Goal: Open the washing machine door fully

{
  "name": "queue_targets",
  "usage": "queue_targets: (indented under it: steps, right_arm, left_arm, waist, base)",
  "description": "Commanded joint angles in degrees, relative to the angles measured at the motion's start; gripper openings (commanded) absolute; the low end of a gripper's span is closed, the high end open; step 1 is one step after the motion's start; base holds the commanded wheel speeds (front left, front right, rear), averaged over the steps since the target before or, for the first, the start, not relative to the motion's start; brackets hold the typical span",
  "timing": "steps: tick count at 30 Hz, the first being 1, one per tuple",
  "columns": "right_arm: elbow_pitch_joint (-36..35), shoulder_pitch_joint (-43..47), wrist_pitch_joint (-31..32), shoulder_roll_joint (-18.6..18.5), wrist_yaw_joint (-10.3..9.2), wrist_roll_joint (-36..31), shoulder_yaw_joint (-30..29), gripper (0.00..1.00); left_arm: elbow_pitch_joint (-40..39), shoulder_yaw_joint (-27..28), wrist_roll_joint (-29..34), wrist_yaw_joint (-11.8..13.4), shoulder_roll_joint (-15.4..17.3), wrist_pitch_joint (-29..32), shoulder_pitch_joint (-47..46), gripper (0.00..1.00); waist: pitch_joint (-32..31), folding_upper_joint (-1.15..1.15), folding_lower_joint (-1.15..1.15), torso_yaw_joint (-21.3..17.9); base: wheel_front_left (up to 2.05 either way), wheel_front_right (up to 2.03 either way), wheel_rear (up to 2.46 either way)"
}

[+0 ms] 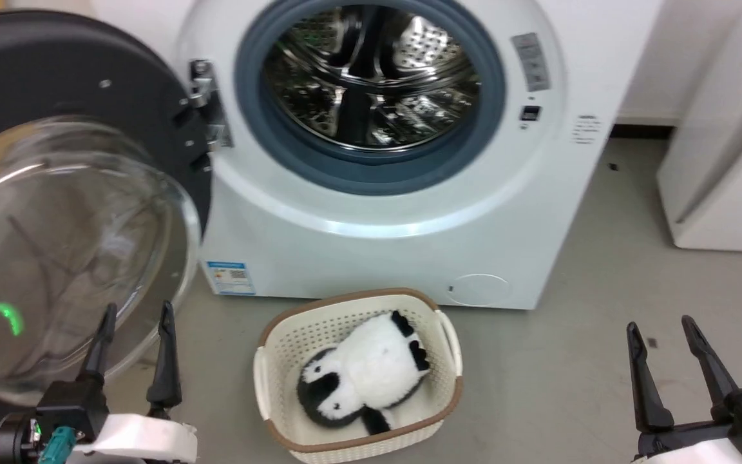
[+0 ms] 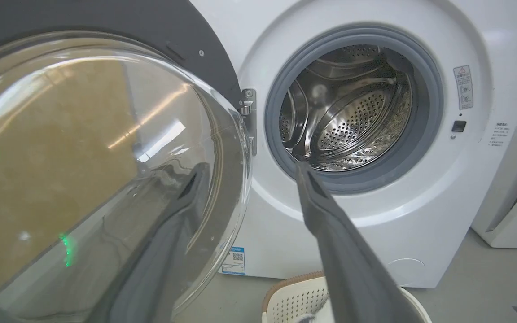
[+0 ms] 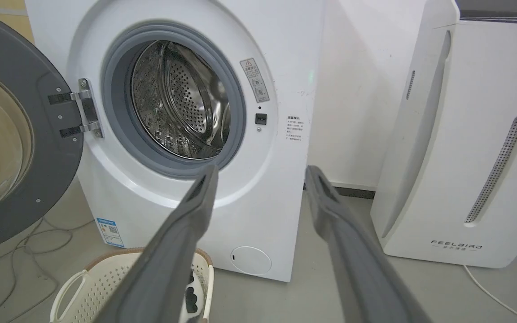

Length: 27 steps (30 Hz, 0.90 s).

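The white washing machine (image 1: pixel 397 245) stands ahead with its steel drum (image 1: pixel 371 77) exposed. The washing machine door (image 1: pixel 36 71), a black disc with a clear glass dome (image 1: pixel 68 245), is swung out wide to the left on its hinge (image 1: pixel 207 109). My left gripper (image 1: pixel 136 316) is open at the lower left, its fingers just below and in front of the dome's lower rim, holding nothing. In the left wrist view the left gripper (image 2: pixel 251 167) straddles the edge of the dome (image 2: pixel 83 134). My right gripper (image 1: pixel 659 325) is open at the lower right, away from the machine, and empty.
A cream laundry basket (image 1: pixel 345 299) holding a black-and-white plush penguin (image 1: pixel 364 374) sits on the floor before the machine. A white FEELBIRD appliance (image 3: pixel 465 134) stands to the right. Cables (image 3: pixel 16 251) lie on the floor under the door. Grey floor lies open at right.
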Motion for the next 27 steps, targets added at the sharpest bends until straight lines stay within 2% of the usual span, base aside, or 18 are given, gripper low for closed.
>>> queue_targets:
  steps: [1, 7, 14, 15, 27]
  right_arm:
    - [-0.4, 0.5, -0.2, 0.1, 0.05, 0.2, 0.2, 1.0]
    - [-0.8, 0.5, -0.2, 0.1, 0.05, 0.3, 0.9, 1.0]
    - [-0.8, 0.1, -0.3, 0.1, 0.05, 0.4, 2.0, 1.0]
    - [-0.6, 0.0, 0.0, 0.0, 0.0, 0.0, 1.8, 0.0]
    - [-0.5, -0.4, 1.1, 0.0, 0.0, -0.1, 2.1, 0.0]
  left_arm:
    - [0.1, 0.1, -0.3, -0.2, -0.1, -0.3, 0.7, 1.0]
    - [0.9, 0.0, 0.1, 0.5, -0.7, -0.3, 1.7, 1.0]
    - [2.9, -0.4, 0.2, 0.8, -1.1, -0.3, 1.8, 1.0]
    - [2.9, -0.4, 0.1, 0.6, -0.9, 0.0, 1.3, 0.0]
    - [2.4, -1.0, 0.4, 0.9, -1.0, 1.2, 1.2, 0.0]
  waist:
    - [0.1, 0.0, 0.0, -1.4]
    - [0.4, 0.0, 0.0, -4.5]
    - [1.0, 0.0, 0.0, -6.1]
    - [1.0, 0.0, 0.0, -6.1]
    - [0.9, 0.0, 0.0, -6.0]
  base:
    - [0.0, 0.0, 0.0]
    - [0.0, 0.0, 0.0]
    - [0.0, 0.0, 0.0]
    - [0.0, 0.0, 0.0]
    - [0.0, 0.0, 0.0]
